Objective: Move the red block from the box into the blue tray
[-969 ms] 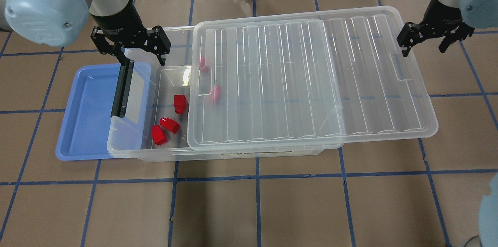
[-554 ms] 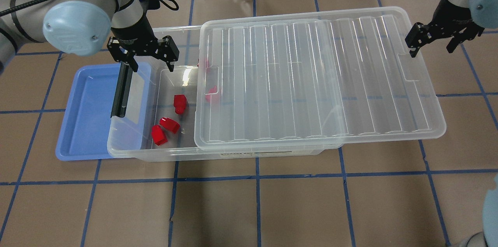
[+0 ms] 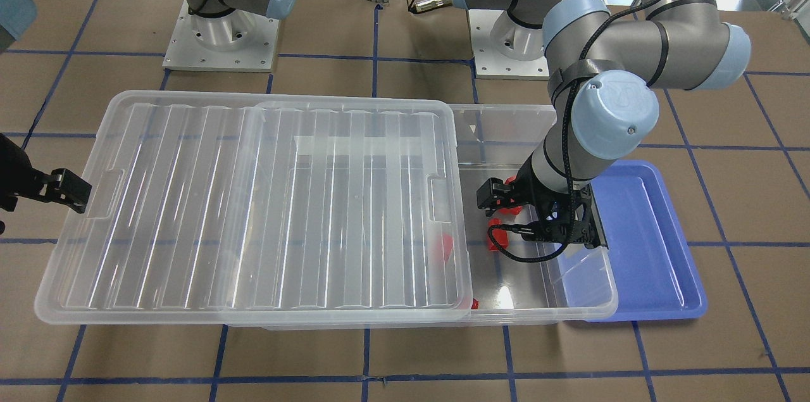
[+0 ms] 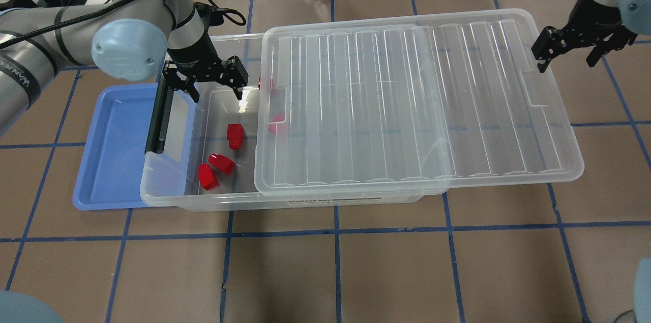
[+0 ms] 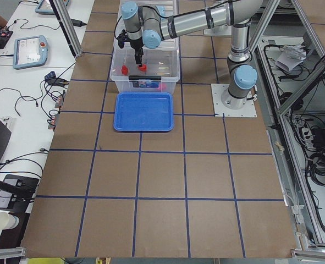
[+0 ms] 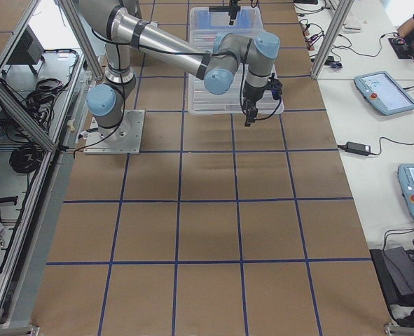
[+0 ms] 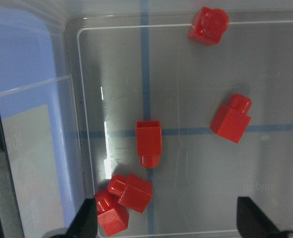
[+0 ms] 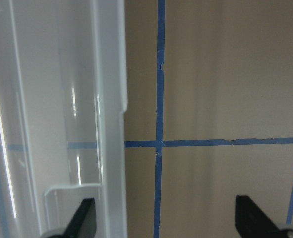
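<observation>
A red block (image 4: 235, 136) lies with others on the floor of the clear box (image 4: 305, 202), in its uncovered left end; it also shows in the left wrist view (image 7: 149, 143). My left gripper (image 4: 211, 90) is open and empty, above the far part of that opening, with the block between and ahead of its fingertips (image 7: 87, 220). The blue tray (image 4: 117, 145) lies to the left of the box, partly under its end. My right gripper (image 4: 567, 61) is open and empty beside the far right edge of the lid (image 4: 407, 104).
A clustered pair of red blocks (image 4: 214, 169) lies near the box's front left corner. Two more red blocks (image 4: 277, 122) show at the lid's edge. The black latch bar (image 4: 158, 117) hangs over the tray. The lid overhangs the box to the right.
My left gripper has moved right, from over the latch and tray edge to over the box opening. The lid and my right gripper have shifted slightly right.
</observation>
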Available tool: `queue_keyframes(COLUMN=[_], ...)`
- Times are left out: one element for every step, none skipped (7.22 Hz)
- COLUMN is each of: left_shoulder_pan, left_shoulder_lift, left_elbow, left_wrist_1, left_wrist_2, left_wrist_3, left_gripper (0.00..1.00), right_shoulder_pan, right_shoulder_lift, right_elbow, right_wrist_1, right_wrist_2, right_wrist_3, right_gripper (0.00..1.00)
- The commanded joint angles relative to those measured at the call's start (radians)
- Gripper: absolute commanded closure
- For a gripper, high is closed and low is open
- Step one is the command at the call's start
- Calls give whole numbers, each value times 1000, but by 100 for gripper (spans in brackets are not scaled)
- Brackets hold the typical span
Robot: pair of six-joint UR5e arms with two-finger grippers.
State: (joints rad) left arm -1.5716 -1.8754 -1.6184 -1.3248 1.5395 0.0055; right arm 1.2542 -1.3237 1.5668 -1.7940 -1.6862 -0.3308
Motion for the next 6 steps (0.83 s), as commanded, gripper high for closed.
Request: queue_keyframes(left_shoulder_pan=[1, 1, -1, 1, -1, 2], left_shoulder_lift=[-25, -33, -48, -60, -79, -85], left_elbow=[-15, -21, -27, -44, -75, -102], left_wrist_1=[16, 19, 41, 61, 143, 203], left_wrist_2=[-1, 5, 5, 4, 2, 25], left_wrist_3=[-39, -86, -138, -156, -150, -107], left_gripper=[0, 0, 0, 0, 0, 0], right_shoulder_pan=[8, 8, 8, 13, 24, 27], right_shoulder_lift=[-104, -158, -204, -218, -216, -221], right_elbow=[-5, -7, -5, -5, -1, 1], right_wrist_1=[80, 129, 171, 207, 214, 217], right_wrist_2=[5, 8, 11, 28, 52, 43], right_wrist_3=[2, 2, 24, 59, 65, 65], right_gripper=[0, 0, 0, 0, 0, 0])
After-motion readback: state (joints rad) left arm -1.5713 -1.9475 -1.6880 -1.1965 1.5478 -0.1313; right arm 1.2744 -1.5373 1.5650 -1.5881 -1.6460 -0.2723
